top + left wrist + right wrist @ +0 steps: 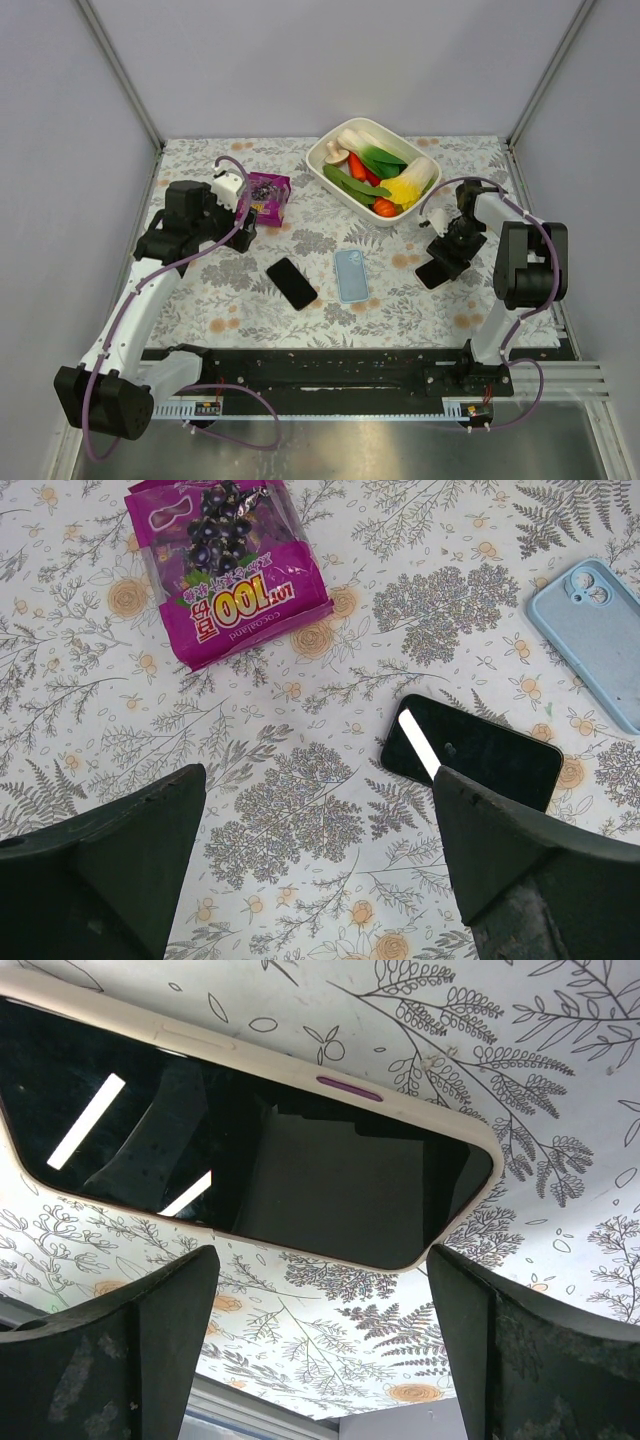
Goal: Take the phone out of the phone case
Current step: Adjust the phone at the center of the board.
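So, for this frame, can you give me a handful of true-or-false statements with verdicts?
1. The light blue case lies between the black phone and the cream-rimmed phone. True.
2. The right gripper is shut on the cream-rimmed phone. False: its jaws stand open over the phone, which lies on the table.
3. The purple snack packet sits in the white dish. False: it lies on the table; the dish holds toy vegetables.
4. The left gripper is open and holds nothing. True.
5. The cream-rimmed phone lies screen up. True.
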Controlling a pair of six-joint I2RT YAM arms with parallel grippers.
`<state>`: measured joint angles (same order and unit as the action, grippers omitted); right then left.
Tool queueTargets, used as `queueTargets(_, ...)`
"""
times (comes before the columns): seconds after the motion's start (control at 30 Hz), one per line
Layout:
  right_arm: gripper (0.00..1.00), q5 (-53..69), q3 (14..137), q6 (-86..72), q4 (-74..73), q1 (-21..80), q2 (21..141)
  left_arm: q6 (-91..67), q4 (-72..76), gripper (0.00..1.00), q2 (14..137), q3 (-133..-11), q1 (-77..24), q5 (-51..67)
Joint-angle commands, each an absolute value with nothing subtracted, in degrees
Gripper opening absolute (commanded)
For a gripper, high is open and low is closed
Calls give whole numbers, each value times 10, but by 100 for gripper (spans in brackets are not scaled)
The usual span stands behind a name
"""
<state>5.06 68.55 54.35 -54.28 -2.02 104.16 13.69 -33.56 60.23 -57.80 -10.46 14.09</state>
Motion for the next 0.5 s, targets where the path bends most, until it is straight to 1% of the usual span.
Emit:
queueTargets(0.0,94,47,700,561,-584,-13,1056,142,-323,99,605,-606,-106,134)
queueTargets(0.23,94,45,705,560,-604,-7,1063,141,-323,99,602,-610,-106,136)
queueTargets(0.47,94,25,671,555,-598,-4,1045,141,-327,99,599,-611,-106,134)
